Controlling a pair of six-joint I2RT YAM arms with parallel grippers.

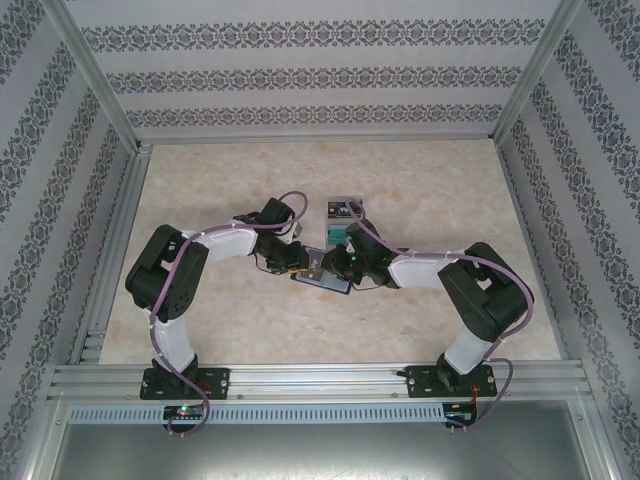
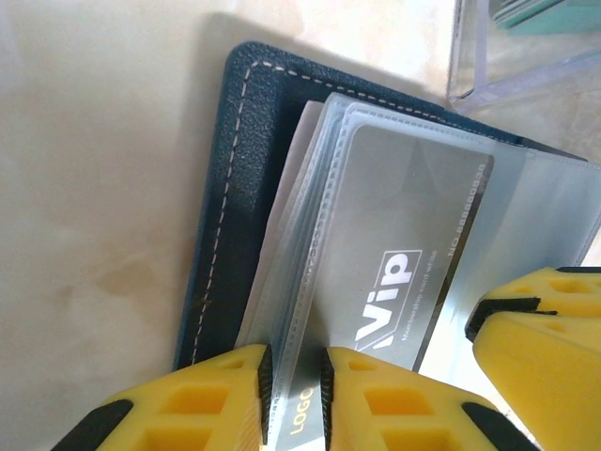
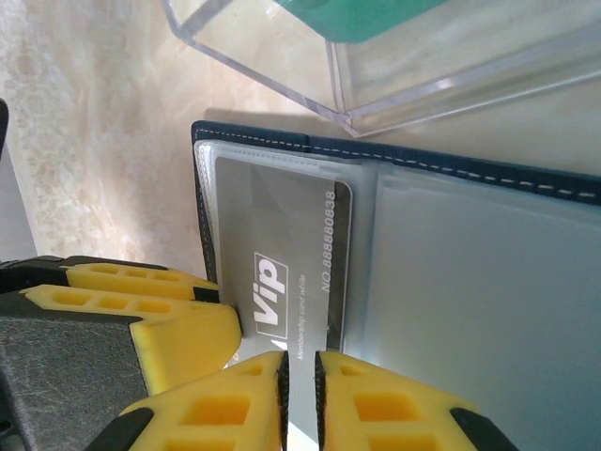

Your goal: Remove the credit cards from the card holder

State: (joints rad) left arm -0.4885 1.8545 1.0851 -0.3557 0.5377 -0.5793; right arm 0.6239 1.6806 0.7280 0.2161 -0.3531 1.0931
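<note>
The slate-blue card holder (image 1: pixel 322 281) lies open on the table between my two arms, its stitched cover (image 2: pixel 235 188) and clear pockets (image 3: pixel 488 310) facing up. A silvery-grey credit card (image 2: pixel 404 216) marked "Vip" (image 3: pixel 282 225) sits partly in a left-hand pocket. My left gripper (image 2: pixel 296 395) is partly open at the edge of the clear pocket sleeves, over the card's "LOGO" end. My right gripper (image 3: pixel 300 395) is partly open at the card's near edge. In the top view the left gripper (image 1: pixel 300 262) and the right gripper (image 1: pixel 345 265) meet over the holder.
A clear plastic box (image 1: pixel 343 212) stands just beyond the holder, with teal cards (image 3: pixel 376 14) inside it; its wall (image 2: pixel 526 56) is close to the holder's far edge. The marble-patterned table (image 1: pixel 220 190) is ringed by an aluminium frame.
</note>
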